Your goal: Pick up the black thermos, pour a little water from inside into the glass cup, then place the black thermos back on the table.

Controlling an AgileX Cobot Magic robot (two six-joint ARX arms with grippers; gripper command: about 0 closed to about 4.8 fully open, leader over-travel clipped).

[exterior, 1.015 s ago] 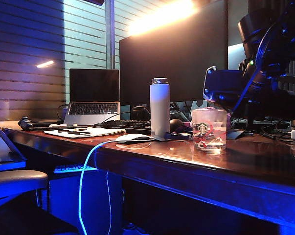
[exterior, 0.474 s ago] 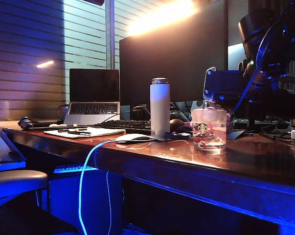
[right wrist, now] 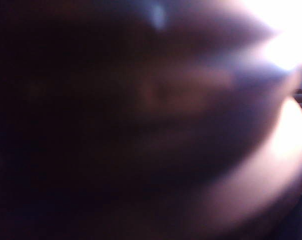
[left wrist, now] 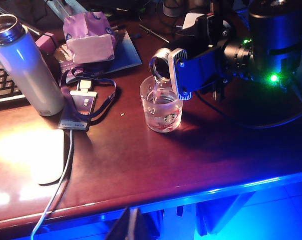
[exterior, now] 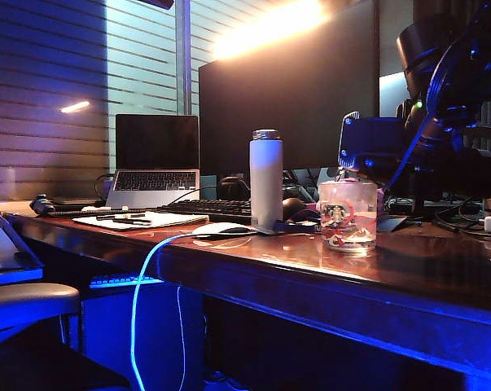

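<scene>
Tipping the black thermos point(left wrist: 191, 67) over the glass cup point(left wrist: 162, 110) to pour, the right gripper point(left wrist: 211, 60) clasps it; the left gripper is shut and empty.

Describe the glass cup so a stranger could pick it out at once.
On the long reddish-brown table, look right of the tall white bottle, just below the thermos mouth tipped over it by the right arm. The glass cup is a short clear tumbler, the only one with a round green logo and red-pink markings.
</scene>
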